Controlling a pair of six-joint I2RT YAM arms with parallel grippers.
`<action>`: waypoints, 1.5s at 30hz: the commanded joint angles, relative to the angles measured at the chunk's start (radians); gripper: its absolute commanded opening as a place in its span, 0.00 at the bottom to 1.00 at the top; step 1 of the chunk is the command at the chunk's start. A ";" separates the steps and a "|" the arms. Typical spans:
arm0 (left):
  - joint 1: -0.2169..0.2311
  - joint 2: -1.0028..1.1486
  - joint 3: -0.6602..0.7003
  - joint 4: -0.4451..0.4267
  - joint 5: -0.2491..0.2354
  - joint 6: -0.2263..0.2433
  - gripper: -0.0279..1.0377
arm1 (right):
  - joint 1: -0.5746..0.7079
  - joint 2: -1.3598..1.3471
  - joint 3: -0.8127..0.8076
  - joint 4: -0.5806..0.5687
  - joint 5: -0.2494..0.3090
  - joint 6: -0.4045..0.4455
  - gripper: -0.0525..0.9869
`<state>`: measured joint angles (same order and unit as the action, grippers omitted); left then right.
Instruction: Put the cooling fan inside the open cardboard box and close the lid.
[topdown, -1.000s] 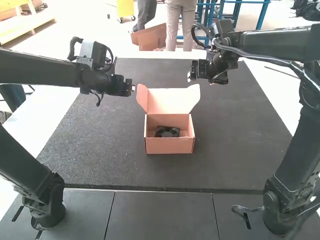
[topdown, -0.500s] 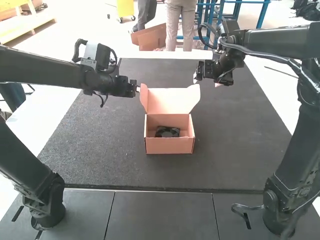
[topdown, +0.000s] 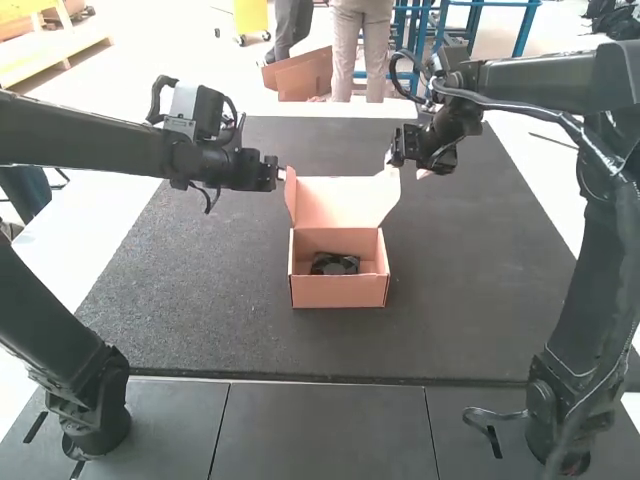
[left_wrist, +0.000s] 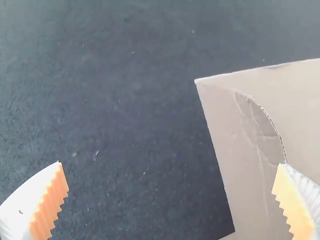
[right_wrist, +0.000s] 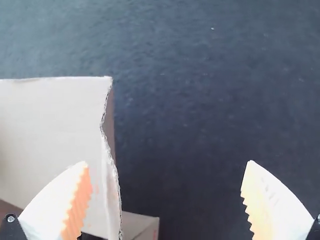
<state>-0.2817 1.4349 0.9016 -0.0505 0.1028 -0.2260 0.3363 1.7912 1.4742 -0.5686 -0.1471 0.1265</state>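
Note:
A black cooling fan lies inside the open cardboard box on the dark mat. The lid stands upright behind the opening, with side flaps sticking out at both upper corners. My left gripper is at the lid's left flap, open, its orange-padded fingers spread wide with the flap's edge near one of them. My right gripper hovers at the lid's right flap, also open, with that flap's torn edge beside one pad.
The dark mat spreads wide around the box on all sides. Another cardboard box sits on the floor beyond the mat's far edge. The arm bases stand at the front left and front right.
My left gripper has moved right, up to the lid's left flap. My right gripper has barely moved, staying over the lid's right corner. The box stayed put.

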 joint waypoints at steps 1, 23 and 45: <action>-0.007 0.007 0.042 0.014 0.011 -0.010 0.94 | -0.002 0.002 0.032 0.003 -0.028 -0.016 0.58; -0.008 0.018 0.042 0.026 0.009 -0.010 0.94 | 0.001 0.022 0.047 -0.030 -0.100 -0.018 0.23; -0.010 0.022 0.042 0.020 0.009 -0.009 0.94 | 0.041 0.014 0.084 -0.139 -0.137 -0.027 0.04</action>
<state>-0.2817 1.4544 0.9016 -0.0349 0.1024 -0.2264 0.3504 1.8084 1.5295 -0.6853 -0.2634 0.1123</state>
